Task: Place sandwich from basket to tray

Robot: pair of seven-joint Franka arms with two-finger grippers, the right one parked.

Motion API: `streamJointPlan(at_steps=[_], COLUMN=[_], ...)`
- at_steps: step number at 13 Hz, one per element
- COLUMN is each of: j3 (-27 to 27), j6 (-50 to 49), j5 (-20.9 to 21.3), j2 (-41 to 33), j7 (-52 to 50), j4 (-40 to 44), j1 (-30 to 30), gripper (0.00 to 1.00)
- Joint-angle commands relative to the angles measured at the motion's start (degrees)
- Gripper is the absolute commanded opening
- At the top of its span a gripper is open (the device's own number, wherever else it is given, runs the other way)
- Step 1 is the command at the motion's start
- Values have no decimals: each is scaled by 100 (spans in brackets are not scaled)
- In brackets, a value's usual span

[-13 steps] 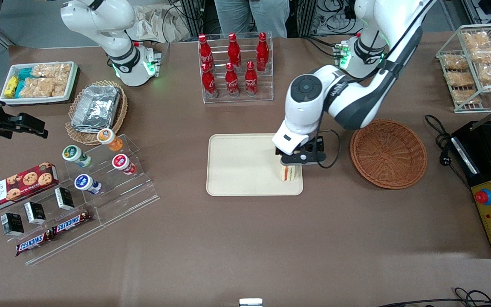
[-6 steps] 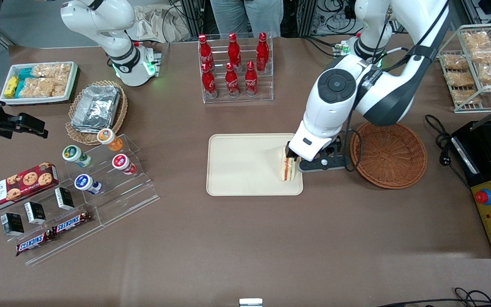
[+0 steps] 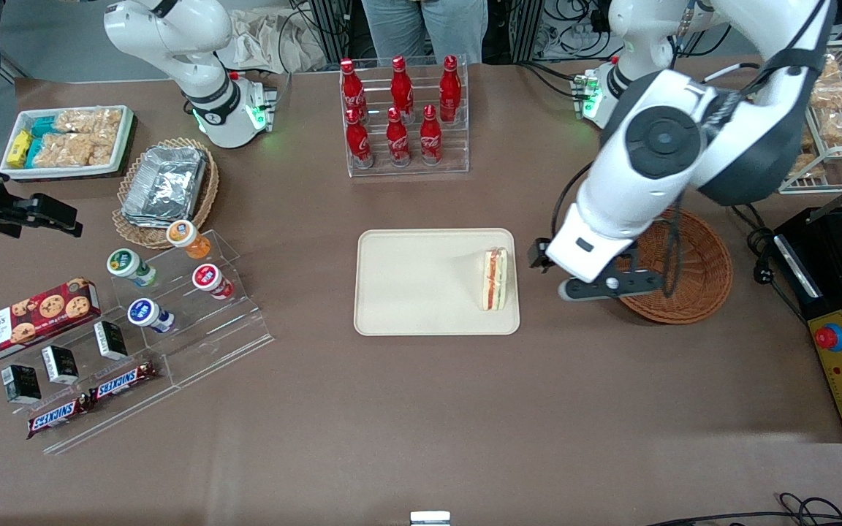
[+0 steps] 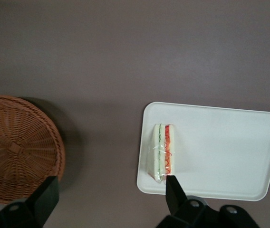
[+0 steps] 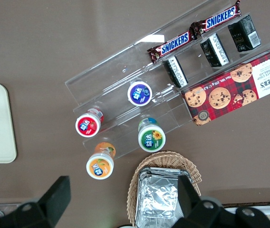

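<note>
Evidently light, soft, film-wrapped, the sandwich (image 3: pixel 495 278) on the tray (image 3: pixel 406 285) wants gentle pinching across its bread faces; gripper (image 4: pixel 109 190) hangs spread, empty, between tray and basket (image 3: pixel 691 267).

cola bottles (image 3: pixel 400 111), Snickers bars (image 3: pixel 92 400), cookie box (image 3: pixel 30 310)

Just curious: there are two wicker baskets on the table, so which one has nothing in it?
The reddish-brown basket beside the claw holds nothing; the lighter scalloped basket holds foil containers.
</note>
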Motion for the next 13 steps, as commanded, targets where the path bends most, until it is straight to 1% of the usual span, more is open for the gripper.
streamJointPlan(at_steps=[1,3,5,6,8,9,11,13], j3=[611,1296,2157,2414,2818,3029,3355,3523], j6=[-540,-585,-568,-568,-568,-559,-454,-270], j5=[-344,-747,-994,-1065,-1118,-1223,-1294,-1347], j2=[-234,-611,-1007,-1174,-1403,-1552,-1869,-1993], j7=[741,1121,1332,1568,2131,2237,2579,2809], j4=[377,281,-60,-227,-395,-579,-974,-1125], j1=[-65,-179,-573,-636,-733,-838,-988,-1137], gripper=[100,100,100,100,100,100,100,100])
